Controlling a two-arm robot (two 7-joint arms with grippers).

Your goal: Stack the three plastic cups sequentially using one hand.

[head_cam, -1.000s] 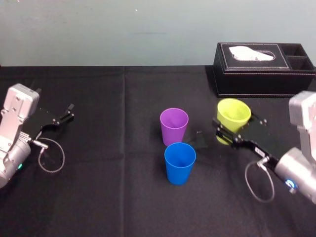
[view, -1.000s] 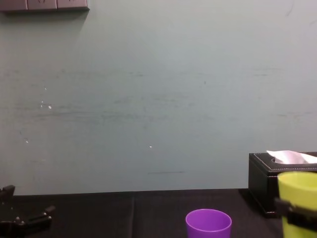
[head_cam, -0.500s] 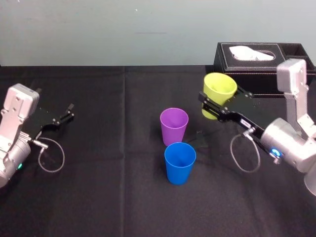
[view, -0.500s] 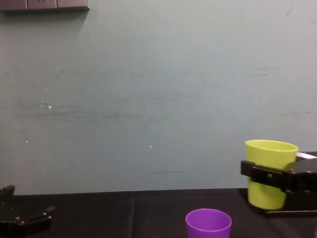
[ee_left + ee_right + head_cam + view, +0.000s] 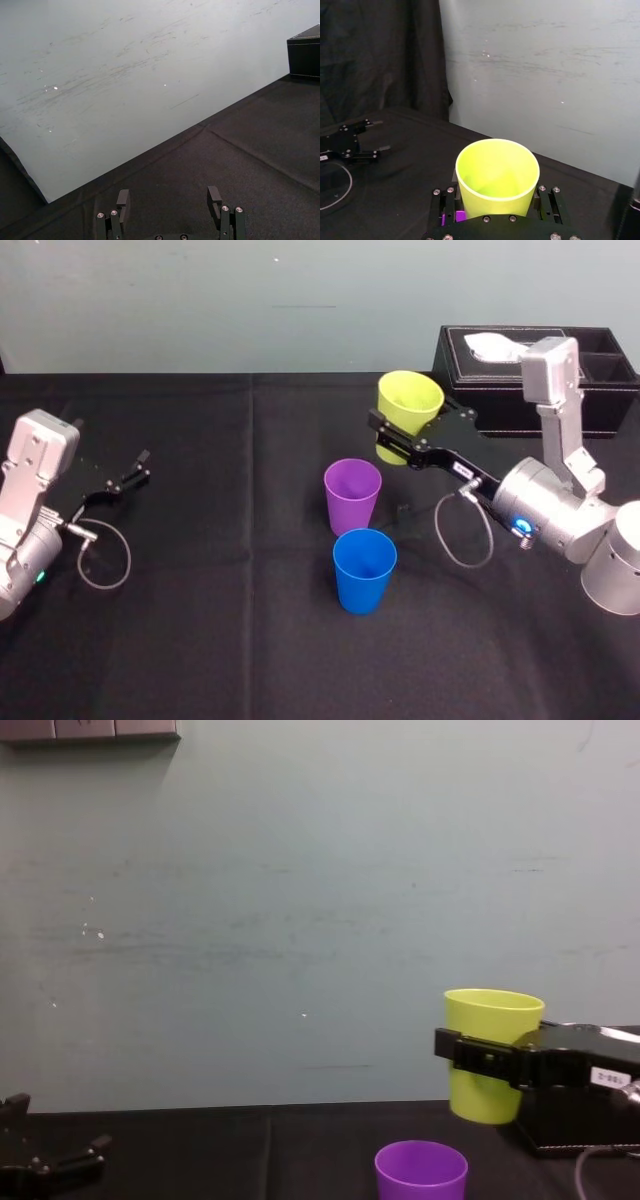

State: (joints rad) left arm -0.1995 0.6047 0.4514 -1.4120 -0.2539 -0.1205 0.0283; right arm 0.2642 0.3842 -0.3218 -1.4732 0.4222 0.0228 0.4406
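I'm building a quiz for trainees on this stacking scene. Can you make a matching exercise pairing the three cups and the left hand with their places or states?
1. yellow-green cup
2. purple cup
3. blue cup
4. left hand

A. standing on the table, nearest the robot
B. open and idle at the table's left
C. in the air, clamped in the right hand
D. standing just behind the blue one

Pairs: 1-C, 2-D, 3-A, 4-B

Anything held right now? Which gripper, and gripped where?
Right gripper holds the yellow-green cup in the air, clamped across its side wall about halfway down. Left gripper is open and empty.
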